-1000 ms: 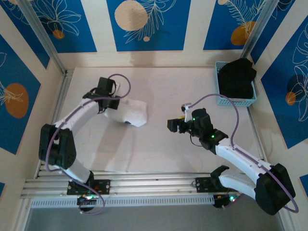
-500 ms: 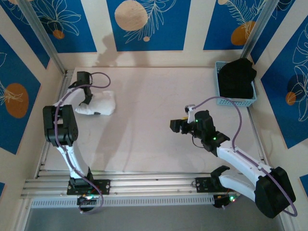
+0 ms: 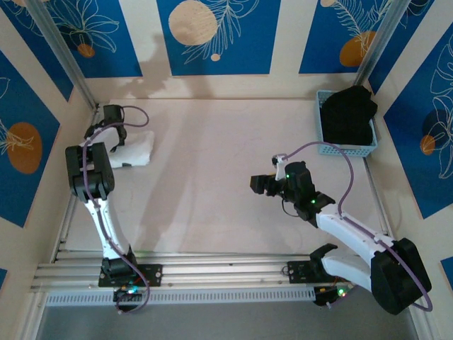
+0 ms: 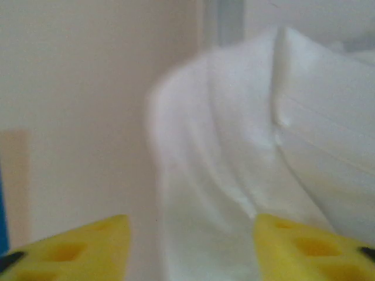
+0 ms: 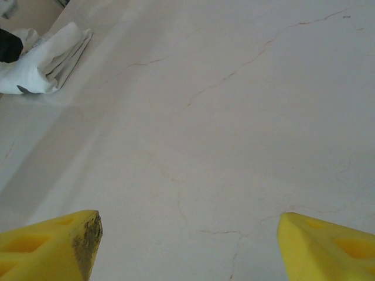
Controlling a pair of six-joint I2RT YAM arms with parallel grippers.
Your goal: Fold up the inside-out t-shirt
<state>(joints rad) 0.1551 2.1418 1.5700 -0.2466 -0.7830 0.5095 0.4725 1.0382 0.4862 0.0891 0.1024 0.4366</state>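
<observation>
Shirt (image 3: 138,150) has moved further left since half a second ago. It's now a compact white wad in the far-left corner of the counter (image 3: 226,142), close to the left frame rail. The left arm swung over with it and is stretched out along the counter's left edge.

Left end effector (image 3: 117,142) sits right at the wad's left end with its jaws apart. In the wrist view, cloth runs down between the yellow fingers (image 4: 88,246). It's up against the right one, with a visible gap on the left one. Cloth there shows soft folds and a seam ridge, and the picture is blurry.

The right arm has barely changed. Right end effector (image 3: 259,185) hangs over mid-counter, jaws wide apart, nothing between them, with bare counter below. Its wrist camera catches the shirt in the top-left corner, well apart from the fingers.

Blue basket (image 3: 347,147) is at the far-right corner with a black garment (image 3: 348,113) piled in it, well apart from both arms.
</observation>
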